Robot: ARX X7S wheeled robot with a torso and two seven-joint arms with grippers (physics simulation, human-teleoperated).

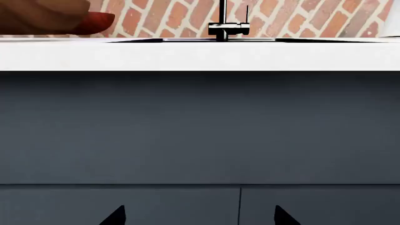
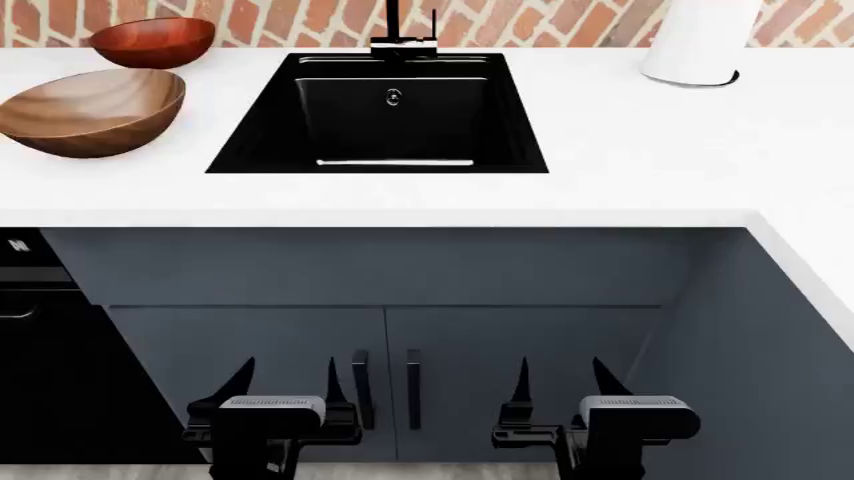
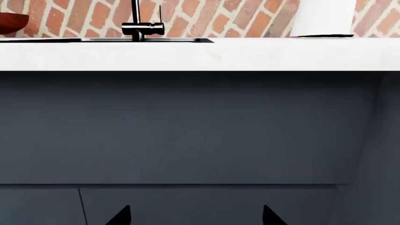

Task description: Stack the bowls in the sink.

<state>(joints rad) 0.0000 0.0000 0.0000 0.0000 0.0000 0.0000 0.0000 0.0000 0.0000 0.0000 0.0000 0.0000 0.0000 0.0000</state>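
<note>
The larger light walnut bowl (image 2: 91, 110) sits on the white counter left of the sink (image 2: 380, 160). The smaller glossy reddish bowl (image 2: 152, 41) sits behind it by the brick wall; it also shows in the left wrist view (image 1: 93, 22) and the right wrist view (image 3: 12, 22). The black sink holds nothing but its drain, and its faucet (image 2: 400, 30) stands at the back. My left gripper (image 2: 284, 385) and right gripper (image 2: 558, 382) are both open and empty, low in front of the cabinet doors, well below the counter.
A white cylinder (image 2: 694, 40) stands on the counter at the back right. Dark grey cabinet doors with two handles (image 2: 384, 388) face the grippers. The counter turns forward along the right side (image 2: 814, 280). A black appliance (image 2: 40, 360) is at the lower left.
</note>
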